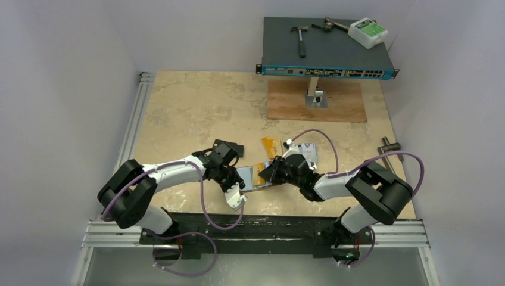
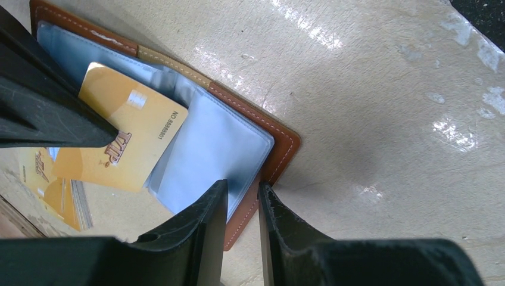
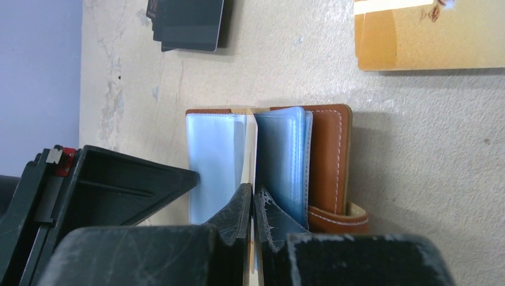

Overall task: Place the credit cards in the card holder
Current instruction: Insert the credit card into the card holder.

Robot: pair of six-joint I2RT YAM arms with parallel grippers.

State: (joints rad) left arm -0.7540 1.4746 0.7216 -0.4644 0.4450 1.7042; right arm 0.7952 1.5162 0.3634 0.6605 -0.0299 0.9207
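Observation:
The brown card holder (image 1: 255, 177) lies open on the table between my grippers, its light blue sleeves up (image 2: 220, 143) (image 3: 324, 161). My left gripper (image 1: 240, 180) (image 2: 241, 187) is partly open around the holder's near edge, with leather and sleeve between the jaws. My right gripper (image 1: 273, 174) (image 3: 252, 193) is shut on a gold-orange card (image 2: 128, 134) (image 3: 251, 149), which sits over a blue sleeve. Another gold card (image 1: 269, 146) (image 3: 429, 36) lies just beyond. Black cards (image 3: 187, 24) and silvery cards (image 1: 308, 152) lie nearby.
A network switch (image 1: 327, 70) on a stand and wooden board (image 1: 315, 101) is at the back, with a hammer (image 1: 301, 39) and a white box (image 1: 368, 32) on top. A metal tool (image 1: 390, 146) lies at the right edge.

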